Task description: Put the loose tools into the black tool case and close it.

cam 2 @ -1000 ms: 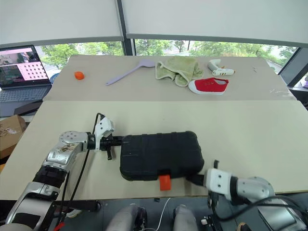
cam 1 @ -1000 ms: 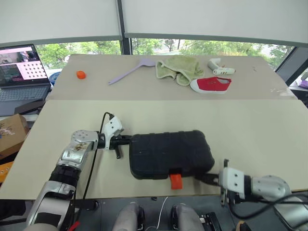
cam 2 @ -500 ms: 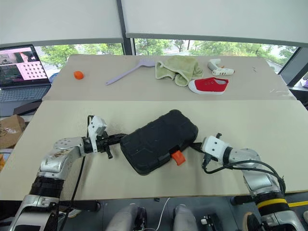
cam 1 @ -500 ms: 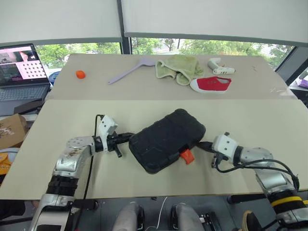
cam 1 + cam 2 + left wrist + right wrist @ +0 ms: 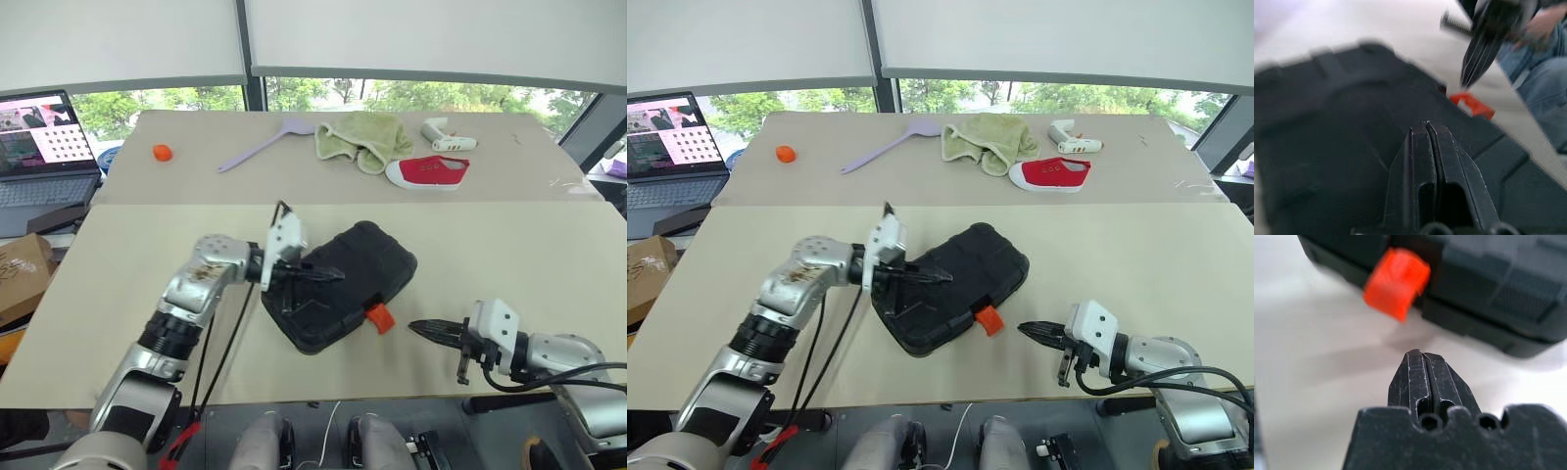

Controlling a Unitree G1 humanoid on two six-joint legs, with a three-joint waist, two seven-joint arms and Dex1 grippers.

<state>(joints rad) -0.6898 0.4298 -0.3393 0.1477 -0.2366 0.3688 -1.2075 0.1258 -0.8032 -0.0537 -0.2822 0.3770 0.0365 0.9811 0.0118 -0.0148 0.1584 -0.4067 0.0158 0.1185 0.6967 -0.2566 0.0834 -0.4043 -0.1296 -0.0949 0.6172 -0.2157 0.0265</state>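
Two pale tables stand end to end before a window with blinds drawn partway; on the far one lie a lilac spoon [image 5: 257, 150], a green cloth [image 5: 361, 139], a red shoe [image 5: 428, 172] and a small orange ball [image 5: 162, 152], with a laptop [image 5: 41, 147] off to the left. On the near table [image 5: 529, 264] the black tool case [image 5: 348, 279] lies shut and skewed, its orange latch [image 5: 378, 318] sticking out on the near right edge, seemingly not snapped home. No loose tools lie on the near table, so packing looks done and latching is the step in hand. Left gripper [image 5: 328, 275] sits over the lid, fingers pressed together, nothing held; whether it touches the lid I cannot tell. Right gripper [image 5: 423, 329] hovers near the latch but apart from it, fingers likewise pinched together and empty, tip aimed at the latch in the right wrist view. To do this well: bear down on the lid with the left so the case cannot slide or spin, then bring the right tip squarely onto the latch's outer face and push it toward the case body. An off-centre push would likely just turn the case.
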